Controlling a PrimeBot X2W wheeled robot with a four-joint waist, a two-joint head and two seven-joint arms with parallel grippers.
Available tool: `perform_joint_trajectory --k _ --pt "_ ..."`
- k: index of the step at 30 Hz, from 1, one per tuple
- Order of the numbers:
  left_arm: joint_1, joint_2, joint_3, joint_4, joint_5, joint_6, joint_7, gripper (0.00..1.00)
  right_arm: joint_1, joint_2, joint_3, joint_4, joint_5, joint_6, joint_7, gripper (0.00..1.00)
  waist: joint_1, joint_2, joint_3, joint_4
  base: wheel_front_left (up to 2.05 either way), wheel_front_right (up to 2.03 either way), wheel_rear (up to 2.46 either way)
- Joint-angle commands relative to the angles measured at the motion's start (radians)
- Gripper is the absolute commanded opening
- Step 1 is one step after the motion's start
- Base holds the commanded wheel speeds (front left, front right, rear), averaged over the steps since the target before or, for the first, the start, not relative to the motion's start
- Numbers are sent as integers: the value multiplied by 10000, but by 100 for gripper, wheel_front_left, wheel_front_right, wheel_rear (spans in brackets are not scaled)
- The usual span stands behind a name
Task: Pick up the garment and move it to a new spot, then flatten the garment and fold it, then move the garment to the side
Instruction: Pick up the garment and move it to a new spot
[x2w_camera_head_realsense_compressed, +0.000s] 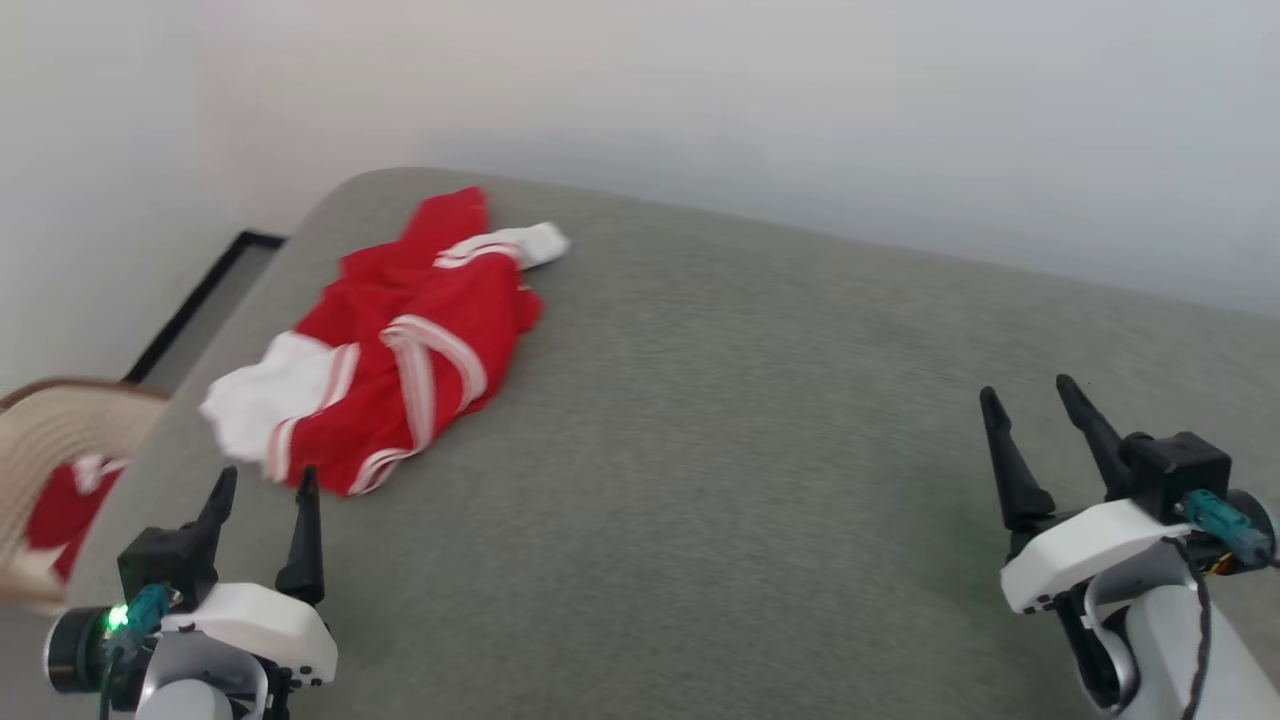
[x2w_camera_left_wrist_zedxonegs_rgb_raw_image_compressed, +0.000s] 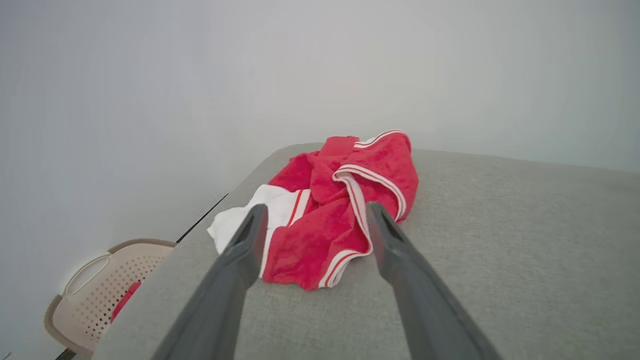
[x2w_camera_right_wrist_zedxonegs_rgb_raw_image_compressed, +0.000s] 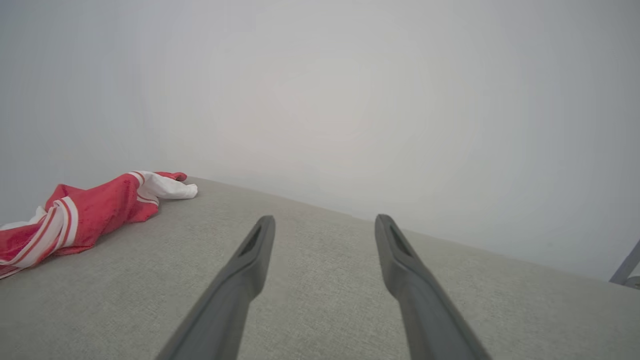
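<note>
The garment (x2w_camera_head_realsense_compressed: 400, 350) lies crumpled, not yet lifted (pickup is the step in hand). The left gripper (x2w_camera_head_realsense_compressed: 267, 472), near it, and the right gripper (x2w_camera_head_realsense_compressed: 1027, 388) both gape empty. The left should probably reach forward and pinch the cloth.

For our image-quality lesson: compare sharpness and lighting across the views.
Head view: slightly blurred, the garment smeared at its white edges; left wrist view: garment crisper, the fingers soft; right wrist view: flat, even light, no hard shadows on the grey surface.

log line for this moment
garment: crumpled on grey surface, untouched | left gripper: open, near it | right gripper: open, apart
</note>
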Motion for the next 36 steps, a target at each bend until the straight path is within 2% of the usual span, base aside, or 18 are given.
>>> perform_joint_trajectory --k 1,13,21,25,30,34,36 --pt "69 0 47 -54 101 12 -73 100 89 62 26 -4 79 1 -44 100 0 0 14 541 0 0 0" --pt "579 -446 644 -307 87 131 -70 100 77 577 730 -14 442 1 -42 100 0 0 27 2155 0 0 0" --pt "951 -665 948 -653 164 121 -67 100 -170 706 1110 53 598 1 -42 100 0 0 131 2339 0 0 0" --pt "711 -646 903 -571 60 24 -67 100 -363 672 1316 89 656 -1 -42 100 0 0 388 1966 0 0 0" --pt "-371 -516 348 -387 132 -54 -67 100 -821 524 1467 75 665 1 -42 100 0 0 1071 1128 0 0 0" --pt "-1434 -178 -218 -22 101 -69 -67 100 -1102 441 1529 31 641 1 -42 100 0 0 1619 521 0 0 0" --pt "-2247 217 -707 423 -41 -79 -66 100 -1308 384 1558 -9 616 1 -42 100 0 0 2027 128 0 0 0"
